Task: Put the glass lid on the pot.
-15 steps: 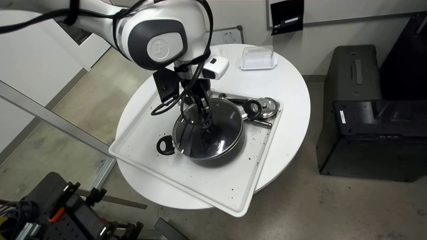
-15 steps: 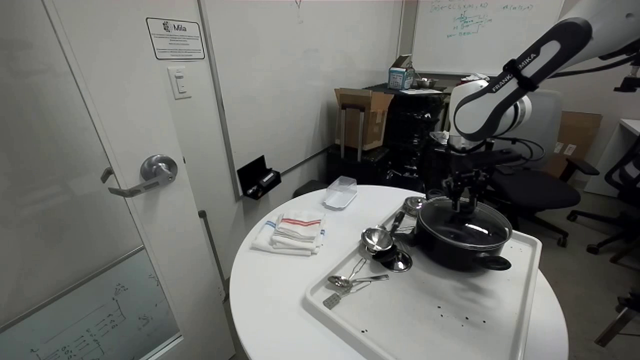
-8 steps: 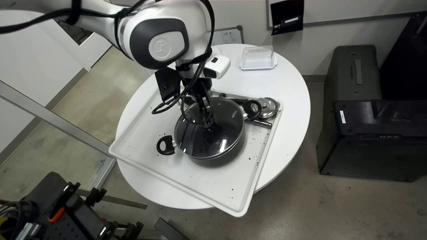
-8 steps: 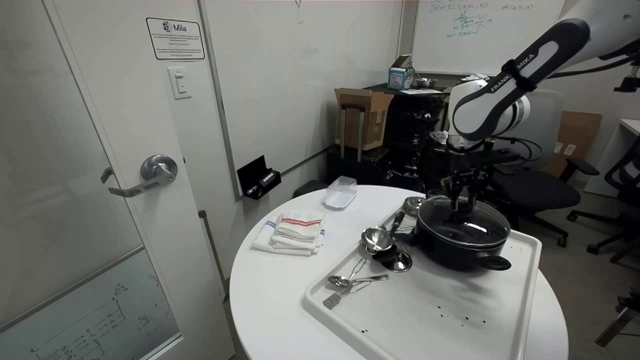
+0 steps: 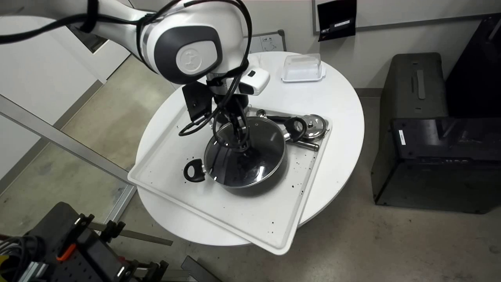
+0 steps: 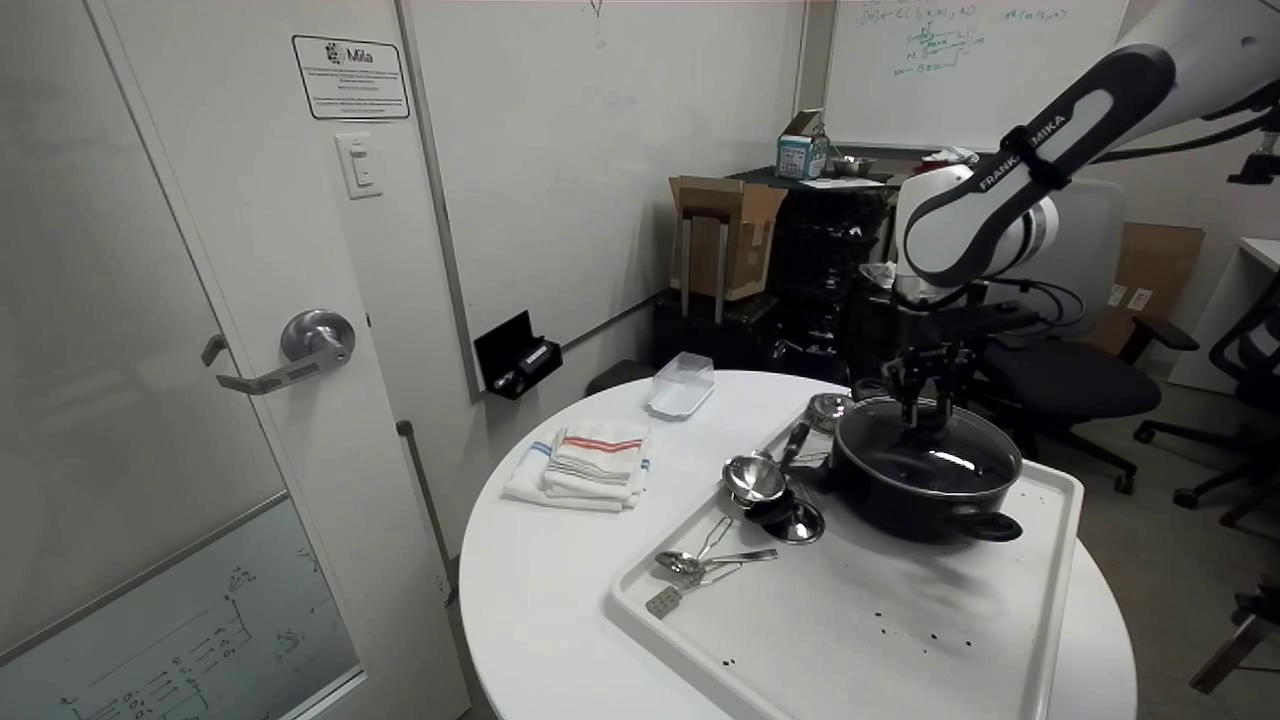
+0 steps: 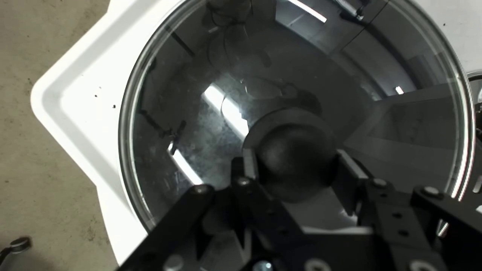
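The glass lid lies level over the black pot, and its rim lines up with the pot's rim in both exterior views. No gap shows between the rims. The lid fills most of the wrist view, with its round black knob in the middle. My gripper points down and is shut on the knob, one finger on each side; it also shows in an exterior view. The pot's black side handles stick out on both sides. The pot's inside is seen only darkly through the glass.
The pot stands on a white tray on a round white table. Beside the pot lie small metal pans, a small lidded pan and a spoon. Folded towels and a clear container are farther off.
My gripper and the lid first shifted slightly over the pot, then moved down a little. The narrow gap between the lid's rim and the pot's rim has closed.
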Robot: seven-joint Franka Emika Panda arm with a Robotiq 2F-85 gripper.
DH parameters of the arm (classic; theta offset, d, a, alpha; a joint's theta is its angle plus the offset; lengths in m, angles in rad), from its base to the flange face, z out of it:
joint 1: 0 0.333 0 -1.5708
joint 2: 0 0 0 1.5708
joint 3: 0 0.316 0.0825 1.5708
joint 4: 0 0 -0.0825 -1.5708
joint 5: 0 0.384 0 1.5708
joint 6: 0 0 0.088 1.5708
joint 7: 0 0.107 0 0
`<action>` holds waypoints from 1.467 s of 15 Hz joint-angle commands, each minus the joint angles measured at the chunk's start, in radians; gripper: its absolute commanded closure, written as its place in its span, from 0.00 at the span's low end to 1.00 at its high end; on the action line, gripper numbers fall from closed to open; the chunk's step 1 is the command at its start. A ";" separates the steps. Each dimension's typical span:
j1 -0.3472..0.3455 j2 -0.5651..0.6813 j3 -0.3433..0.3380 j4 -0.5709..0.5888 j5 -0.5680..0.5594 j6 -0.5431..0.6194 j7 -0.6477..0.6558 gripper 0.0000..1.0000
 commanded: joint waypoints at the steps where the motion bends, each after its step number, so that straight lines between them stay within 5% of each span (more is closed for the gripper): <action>1: 0.017 0.013 -0.009 0.035 0.008 -0.033 0.015 0.75; 22: 0.008 0.000 0.004 0.041 0.024 -0.028 -0.005 0.75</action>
